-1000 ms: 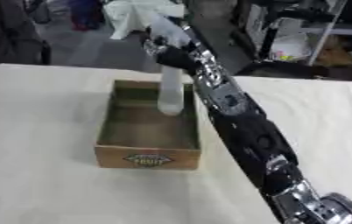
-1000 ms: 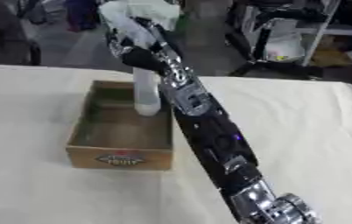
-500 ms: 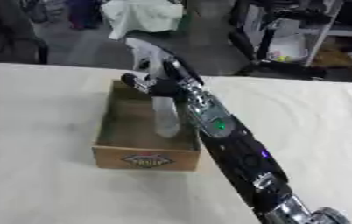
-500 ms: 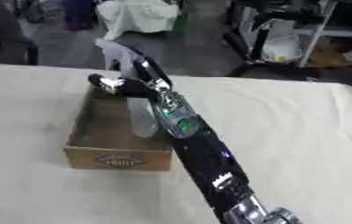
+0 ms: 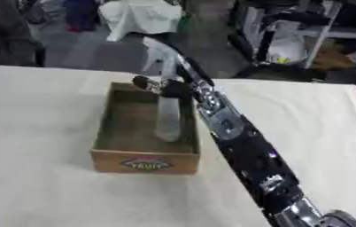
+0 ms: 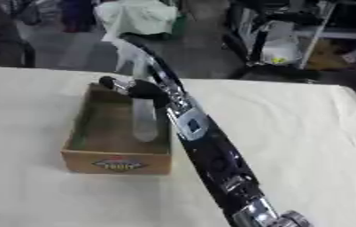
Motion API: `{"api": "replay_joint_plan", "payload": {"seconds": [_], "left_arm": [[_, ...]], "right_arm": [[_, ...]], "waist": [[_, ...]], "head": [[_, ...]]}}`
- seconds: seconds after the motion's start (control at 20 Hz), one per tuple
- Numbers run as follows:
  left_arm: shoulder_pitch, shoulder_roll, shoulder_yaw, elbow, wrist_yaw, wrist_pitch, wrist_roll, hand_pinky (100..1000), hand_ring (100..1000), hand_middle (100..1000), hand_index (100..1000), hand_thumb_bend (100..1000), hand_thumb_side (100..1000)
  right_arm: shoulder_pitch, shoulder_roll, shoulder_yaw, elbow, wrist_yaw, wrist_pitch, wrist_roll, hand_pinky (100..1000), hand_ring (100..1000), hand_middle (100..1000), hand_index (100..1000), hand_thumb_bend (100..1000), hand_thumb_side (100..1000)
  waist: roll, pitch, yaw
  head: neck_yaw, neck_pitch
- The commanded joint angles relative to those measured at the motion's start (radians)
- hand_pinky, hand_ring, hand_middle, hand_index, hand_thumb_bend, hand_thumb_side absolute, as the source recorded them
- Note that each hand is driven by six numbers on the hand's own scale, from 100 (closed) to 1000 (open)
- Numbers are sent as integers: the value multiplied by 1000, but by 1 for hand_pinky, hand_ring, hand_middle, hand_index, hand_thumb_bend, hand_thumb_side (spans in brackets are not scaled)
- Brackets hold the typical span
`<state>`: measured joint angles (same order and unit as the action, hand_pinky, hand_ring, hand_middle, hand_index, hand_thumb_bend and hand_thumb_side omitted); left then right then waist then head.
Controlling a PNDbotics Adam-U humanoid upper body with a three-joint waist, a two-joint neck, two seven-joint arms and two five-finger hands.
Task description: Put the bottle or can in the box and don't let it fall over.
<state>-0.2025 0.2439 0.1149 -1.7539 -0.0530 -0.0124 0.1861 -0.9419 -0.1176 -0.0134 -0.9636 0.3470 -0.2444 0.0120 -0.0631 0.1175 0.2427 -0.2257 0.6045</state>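
A pale, clear bottle stands upright inside the wooden box, near its right wall. My right arm reaches in from the lower right, and my right hand is at the bottle's top. The fingers point up and to the left, behind the bottle's top, and the thumb sticks out to the left. The hand looks open, with nothing curled round the bottle. The bottle's neck is hidden behind the hand. My left hand shows in neither view.
The box, which carries an oval label on its front, sits on a table covered with a cream cloth. Beyond the far table edge are shelves, a white cloth heap and clutter.
The bottle has come down from above the box rim onto the box floor. My right hand has gone from gripping its top to fingers and thumb spread away from it.
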Motion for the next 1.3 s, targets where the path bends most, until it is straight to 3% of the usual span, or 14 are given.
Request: {"api": "replay_joint_plan", "payload": {"seconds": [0.05,0.3,0.55,0.75,0.85,1.15,1.3], "left_arm": [[-5,8,8,-13,-2,0,3,737,770,663,847,509,750],[-1,10,13,-12,-3,0,8,738,770,662,847,509,750],[9,15,26,-11,-6,1,19,738,771,662,846,508,750],[13,18,32,-12,-8,1,26,738,771,662,846,508,750],[16,19,36,-12,-10,2,30,738,771,662,846,508,750],[20,20,40,-14,-13,1,33,738,772,662,846,508,750],[24,19,42,-14,-14,2,36,738,772,662,845,507,751]], "right_arm": [[-23,-50,-24,5,15,2,-47,727,874,931,1000,724,531],[-1,-95,-32,-15,-34,-8,-79,709,860,916,1000,702,564],[81,-198,-23,-132,-113,-36,-77,701,853,906,1000,689,589],[230,-361,-5,-308,-336,-20,-40,696,850,902,1000,683,607],[309,-398,-20,-395,-423,-4,-32,692,846,898,1000,677,628],[506,-393,-106,-574,-484,15,-85,680,834,882,1000,678,677],[582,-365,-136,-631,-479,23,-112,671,826,871,1000,642,644]], "waist": [[7,-16,-6],[9,-18,-30],[8,-18,-74],[6,-16,-103],[5,-15,-115],[4,-10,-140],[3,-8,-151]], "head": [[6,-10],[25,-6],[58,3],[80,5],[89,7],[106,13],[110,16]]}}
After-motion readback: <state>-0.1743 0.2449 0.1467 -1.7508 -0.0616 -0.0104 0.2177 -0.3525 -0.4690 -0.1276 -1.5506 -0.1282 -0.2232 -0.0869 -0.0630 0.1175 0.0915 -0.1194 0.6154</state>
